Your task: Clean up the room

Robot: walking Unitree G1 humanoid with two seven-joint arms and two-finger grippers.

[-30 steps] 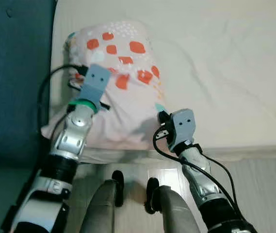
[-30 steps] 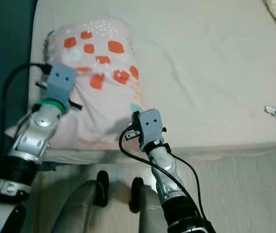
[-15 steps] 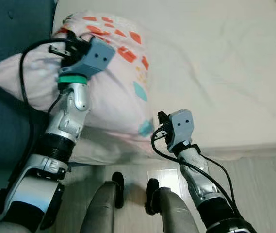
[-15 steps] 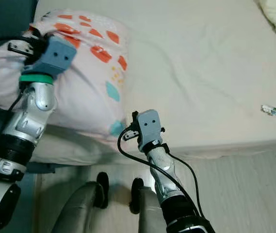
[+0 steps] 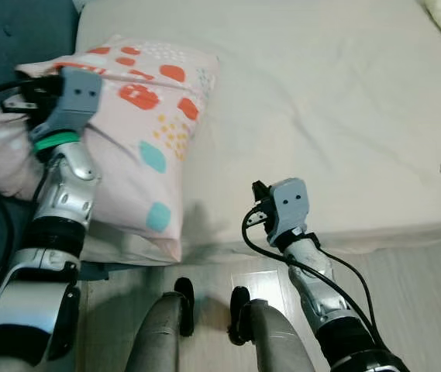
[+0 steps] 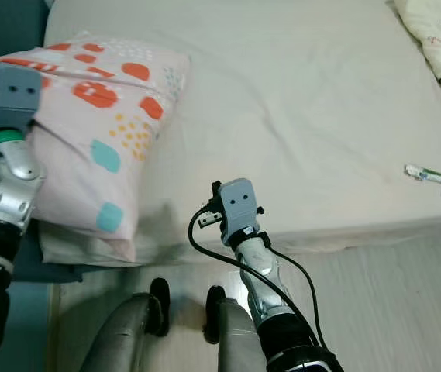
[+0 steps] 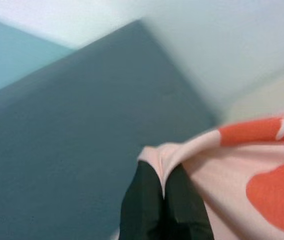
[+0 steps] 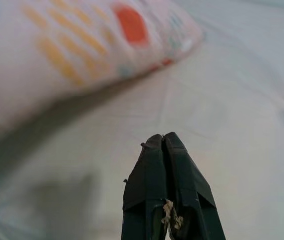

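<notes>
At the head end of the bed (image 5: 336, 93), close to the robot's left side, the pillow (image 5: 139, 124) lies partly on the mattress and partly hanging out over the edge beside the dark teal headboard (image 5: 15, 23). It is held that way, by my reading, because the left claw (image 7: 162, 197) has a fold of the pillowcase pinched: in the left wrist view the two black fingers (image 7: 142, 210) are pressed together with a fold of pink fabric caught between them (the orange blotches of the print run off beside it). Gripping a fold lets the arm drag or swing the whole pillow without having to span its bulk, which suits straightening it up against the headboard as part of tidying the room.

So the pillow is in direct contact with the left claw at a fold, and most of the rest of it trails away from that claw across the sheet toward the middle of the bed.

The right claw (image 8: 167, 150) has its fingers together on nothing, hovering low over the bare sheet near the bed's front edge. The pillow's near end lies off to that claw's left, close but apart. A small wrapper-like thing (image 6: 429, 175) rests on the sheet well away to the right, and a patterned blanket (image 6: 437, 39) sits at the far right corner.
</notes>
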